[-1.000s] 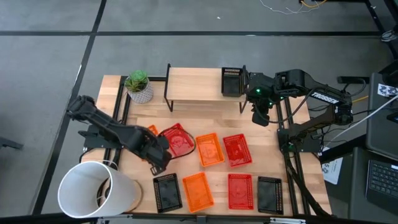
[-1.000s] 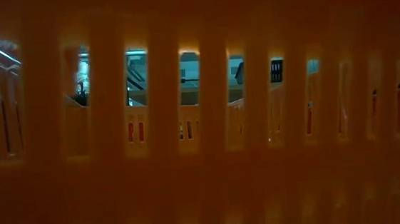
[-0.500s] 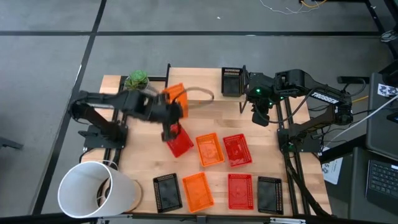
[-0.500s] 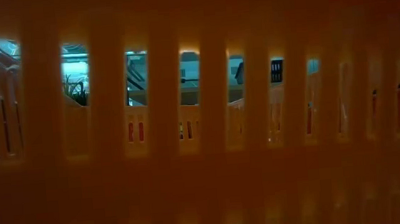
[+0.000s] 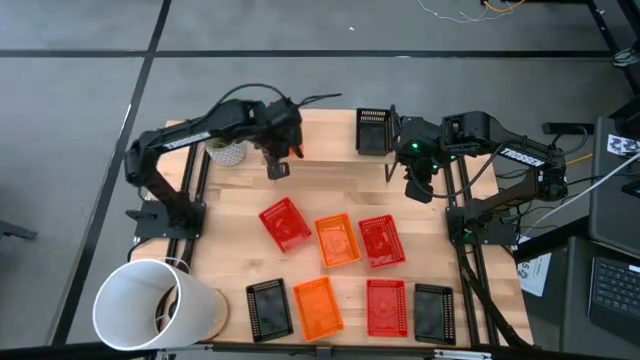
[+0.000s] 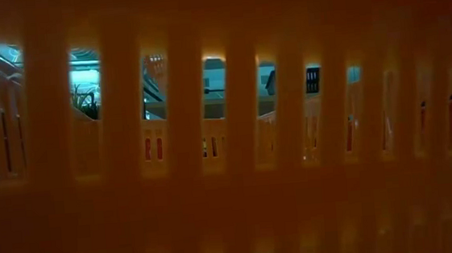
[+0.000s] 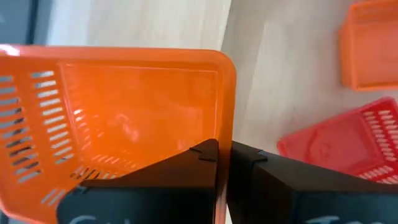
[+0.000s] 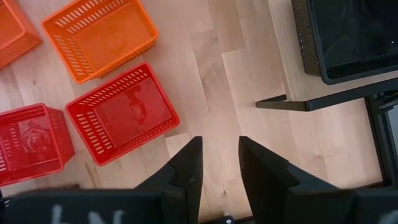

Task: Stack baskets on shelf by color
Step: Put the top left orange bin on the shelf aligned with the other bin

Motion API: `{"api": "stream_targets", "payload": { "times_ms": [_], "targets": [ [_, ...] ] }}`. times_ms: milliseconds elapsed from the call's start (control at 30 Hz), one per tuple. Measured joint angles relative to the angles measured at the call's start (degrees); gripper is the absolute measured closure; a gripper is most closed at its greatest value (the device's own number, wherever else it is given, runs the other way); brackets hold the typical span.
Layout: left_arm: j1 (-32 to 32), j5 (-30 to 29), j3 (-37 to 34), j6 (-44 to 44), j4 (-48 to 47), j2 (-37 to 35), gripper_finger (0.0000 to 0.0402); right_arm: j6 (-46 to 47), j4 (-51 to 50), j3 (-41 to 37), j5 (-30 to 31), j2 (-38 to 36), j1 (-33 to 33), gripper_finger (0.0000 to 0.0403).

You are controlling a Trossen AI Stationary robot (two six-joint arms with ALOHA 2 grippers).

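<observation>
My left gripper [image 5: 278, 165] is over the left near corner of the shelf [image 5: 330, 135], shut on an orange basket [image 7: 124, 106] that the arm hides in the high view. A black basket [image 5: 373, 130] stands on the shelf's right end. On the table lie a red basket [image 5: 283, 223], an orange one [image 5: 336, 240], a red one [image 5: 380, 240], and a near row: black [image 5: 268, 308], orange [image 5: 317, 305], red [image 5: 386, 305], black [image 5: 433, 312]. My right gripper [image 5: 418, 185] is open and empty by the shelf's right end. My left gripper holds the orange basket by the rim of one side wall [image 7: 227, 124], one finger inside the basket and one outside. The fingers come from above, pointing down. The basket's open side faces up. Whether its bottom touches the shelf, I cannot tell.
A large white bucket [image 5: 150, 305] lies at the near left corner. A potted plant [image 5: 225, 150] stands left of the shelf, partly under my left arm. An orange basket wall [image 6: 227, 142] fills the low view. Bare table lies between the shelf and the baskets.
My left gripper has taken the orange basket from beside the red basket at the table's left middle. It has lifted it and swung it toward the far edge, to the shelf's left end. The red basket has stayed on the table.
</observation>
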Motion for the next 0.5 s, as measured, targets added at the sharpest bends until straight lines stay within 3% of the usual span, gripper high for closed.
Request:
{"api": "stream_targets", "payload": {
  "times_ms": [267,500],
  "targets": [
    [3.6,-0.4,0.0,6.2,2.7,7.2,0.0401,-1.2,0.8,0.0,0.0,0.0,0.0,0.03],
    [4.1,-1.4,0.0,8.5,2.6,8.8,0.0401,-1.3,0.8,0.0,0.0,0.0,0.0,0.03]
  ]
}}
